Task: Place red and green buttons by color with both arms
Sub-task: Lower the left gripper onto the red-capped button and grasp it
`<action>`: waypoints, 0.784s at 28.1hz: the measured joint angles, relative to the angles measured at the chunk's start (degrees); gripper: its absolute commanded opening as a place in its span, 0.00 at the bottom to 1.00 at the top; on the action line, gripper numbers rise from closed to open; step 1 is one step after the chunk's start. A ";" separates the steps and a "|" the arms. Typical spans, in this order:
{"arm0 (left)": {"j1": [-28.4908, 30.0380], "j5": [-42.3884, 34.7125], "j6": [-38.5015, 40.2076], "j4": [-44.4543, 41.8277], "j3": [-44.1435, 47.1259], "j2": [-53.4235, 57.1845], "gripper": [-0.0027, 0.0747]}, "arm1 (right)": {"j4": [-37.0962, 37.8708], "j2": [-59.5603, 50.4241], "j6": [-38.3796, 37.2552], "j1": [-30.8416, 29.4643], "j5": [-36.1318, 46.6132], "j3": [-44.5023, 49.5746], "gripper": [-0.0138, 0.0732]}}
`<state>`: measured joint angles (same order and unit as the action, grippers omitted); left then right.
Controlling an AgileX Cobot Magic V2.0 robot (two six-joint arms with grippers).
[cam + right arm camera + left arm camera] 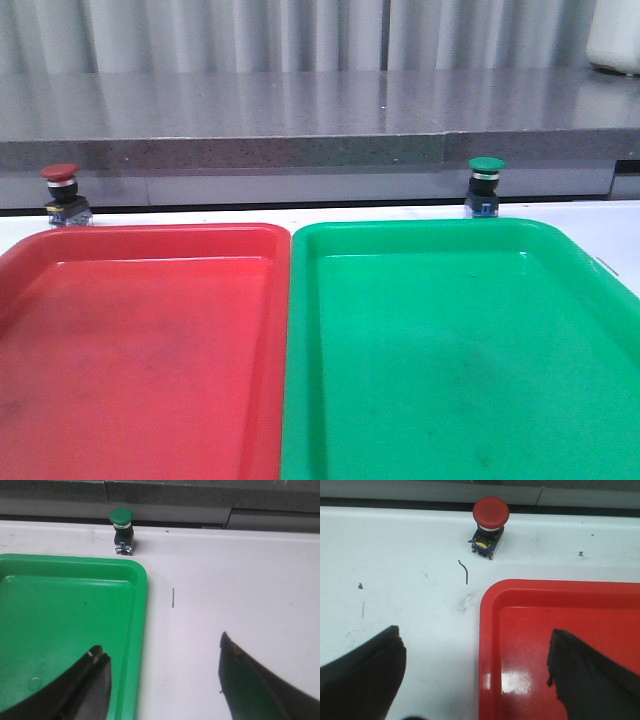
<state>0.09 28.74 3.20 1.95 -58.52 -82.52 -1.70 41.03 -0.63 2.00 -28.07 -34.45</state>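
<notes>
The red button (62, 193) stands upright on the white table behind the far left corner of the red tray (140, 340); the left wrist view shows the same red button (489, 527) beyond the red tray (560, 645). The green button (485, 185) stands upright just behind the far rim of the green tray (460, 350); in the right wrist view the green button (121, 530) sits past the corner of the green tray (65, 620). My left gripper (475, 635) is open and empty, straddling the red tray's edge. My right gripper (162, 647) is open and empty over the green tray's edge. Neither arm shows in the front view.
A grey stone ledge (300, 120) runs along the back, right behind both buttons. The two trays lie side by side, touching, and fill the table's front. A white container (615, 40) stands on the ledge at far right. A thin dark scrap (464, 572) lies near the red button.
</notes>
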 measured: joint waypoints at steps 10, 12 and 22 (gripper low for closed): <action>0.00 -1.19 0.00 0.00 -15.41 -20.31 0.77 | 0.00 0.00 0.03 0.00 0.00 0.00 0.72; 0.00 -1.31 0.00 0.00 -18.69 -23.65 0.77 | 0.00 0.00 0.03 0.00 0.00 0.00 0.72; 0.00 -1.31 0.00 0.31 -32.79 -36.73 0.77 | 0.00 0.00 0.03 0.00 0.00 0.00 0.72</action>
<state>0.09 27.43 3.20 2.26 -91.31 -119.25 -1.70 41.03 -0.61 2.00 -28.07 -34.45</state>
